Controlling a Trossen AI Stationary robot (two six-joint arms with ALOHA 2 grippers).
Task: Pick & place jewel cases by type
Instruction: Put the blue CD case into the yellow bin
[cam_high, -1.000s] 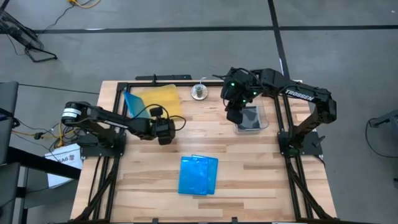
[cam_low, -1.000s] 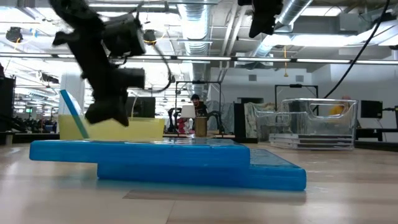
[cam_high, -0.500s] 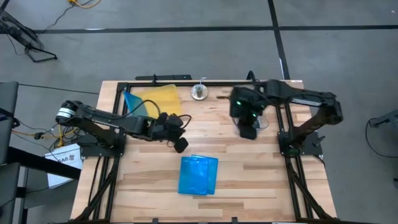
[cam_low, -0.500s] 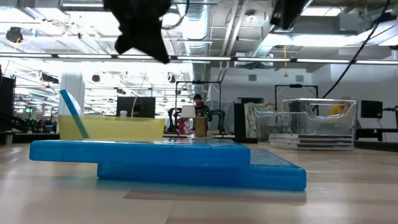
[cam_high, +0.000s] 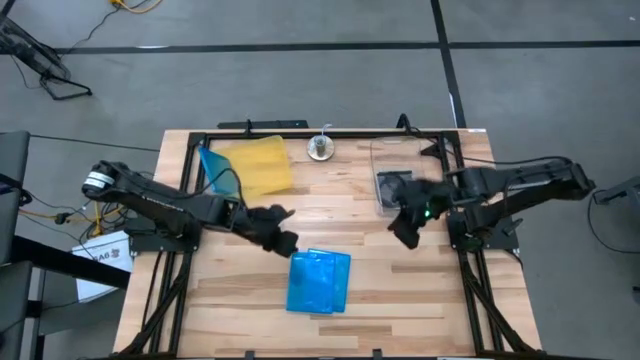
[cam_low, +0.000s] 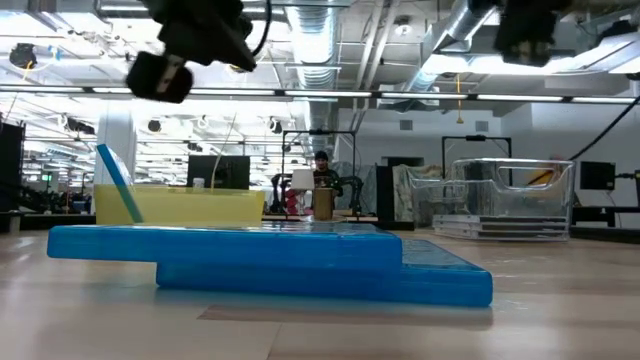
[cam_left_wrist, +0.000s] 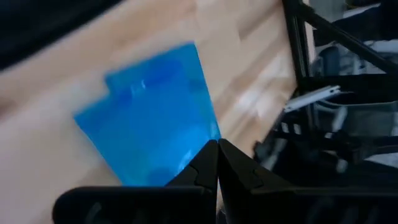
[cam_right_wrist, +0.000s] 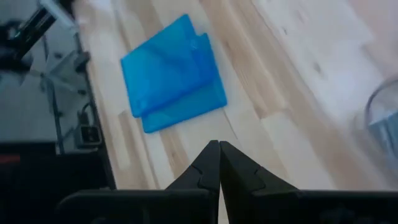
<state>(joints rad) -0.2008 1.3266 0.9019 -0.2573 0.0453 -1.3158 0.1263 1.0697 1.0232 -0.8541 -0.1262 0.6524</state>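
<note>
1. High view: two blue jewel cases (cam_high: 319, 281) lie stacked, slightly offset, flat on the wooden table (cam_high: 240, 310) near its front middle; neither gripper touches them.
2. Left gripper (cam_high: 287, 243) hangs just to the left of and beyond the stack's far-left corner; its fingers are pressed together, holding nothing, as the left wrist view shows with the blue cases (cam_left_wrist: 149, 115) right ahead of the tips.
3. Right gripper (cam_high: 402, 233) hangs to the right of the stack, near the clear tub (cam_high: 402, 180); its fingers also meet at the tips, empty; the right wrist view sees the stack (cam_right_wrist: 173, 74) farther off on the boards.
4. One more blue case (cam_high: 216, 168) leans tilted on the left edge of the yellow tray (cam_high: 258, 163) at the far left; a dark case (cam_high: 393, 187) lies inside the tub at the far right.
5. A small metal object (cam_high: 320, 148) stands at the far edge, between tray and tub.
6. Low view: the stack (cam_low: 270, 258) fills the foreground; both arms hang above it; a person sits far behind in the room.
</note>
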